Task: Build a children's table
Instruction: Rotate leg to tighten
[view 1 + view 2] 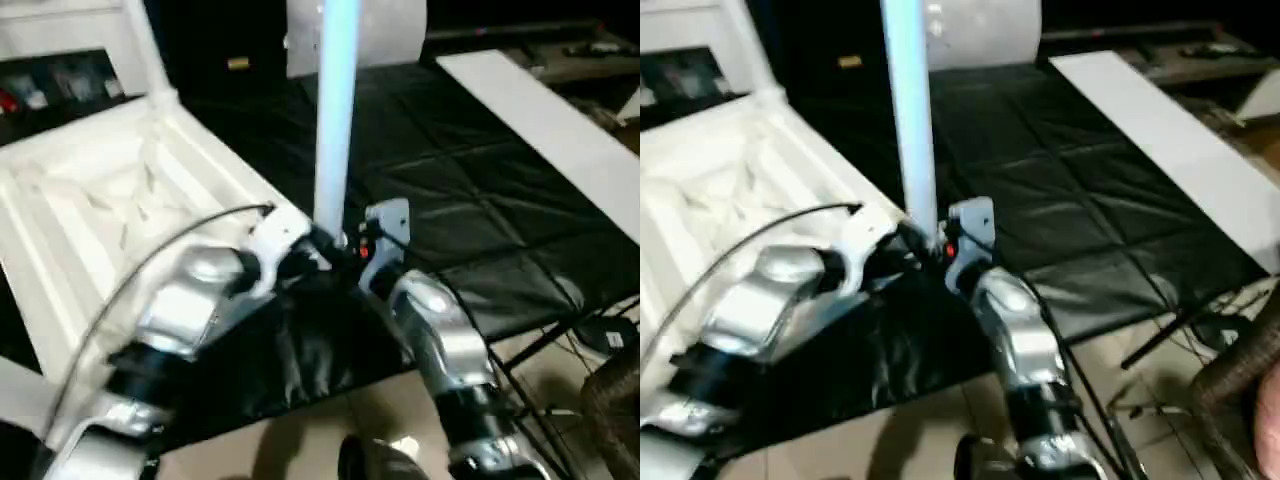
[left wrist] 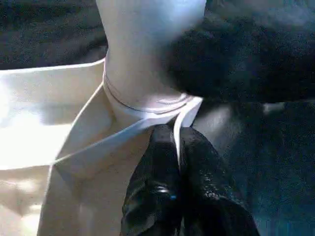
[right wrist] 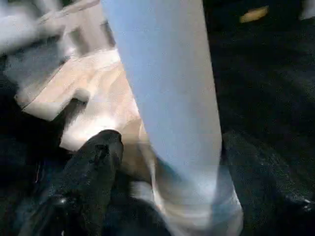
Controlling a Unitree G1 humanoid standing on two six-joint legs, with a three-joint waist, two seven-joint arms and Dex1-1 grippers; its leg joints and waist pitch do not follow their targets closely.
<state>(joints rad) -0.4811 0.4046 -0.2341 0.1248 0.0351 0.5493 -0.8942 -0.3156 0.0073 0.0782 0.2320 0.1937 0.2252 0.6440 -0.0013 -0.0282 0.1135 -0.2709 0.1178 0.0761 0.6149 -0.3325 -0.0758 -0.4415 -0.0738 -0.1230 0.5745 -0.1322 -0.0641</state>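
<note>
- The table top (image 1: 120,190) lies upside down on black cloth (image 1: 470,210), ribbed underside facing up, on the left gripper's side of the scene.
- One white leg (image 1: 335,120) stands upright in the corner socket (image 2: 147,105) of the top nearest both grippers, its base seated inside the round collar.
- The left gripper (image 2: 178,142) has its two black fingers pressed together on the thin edge of the top right beside that socket; the white rim passes between the fingertips, so it is pinching the top's corner.
- The right gripper (image 3: 167,162) sits at the foot of the leg with its fingers spread apart, one finger (image 3: 96,157) on one side of the tube and the other on the far side. The near finger stands slightly clear of the leg; whether the other touches the tube I cannot tell.
- In the head views both silver forearms converge at the leg's base, the left wrist (image 1: 275,245) just beside the right wrist (image 1: 380,235).
- Beyond the right gripper a long white board (image 1: 550,125) lies across the cloth, well apart from the leg.
- A white roll (image 1: 985,30) stands behind the leg at the far end.
</note>
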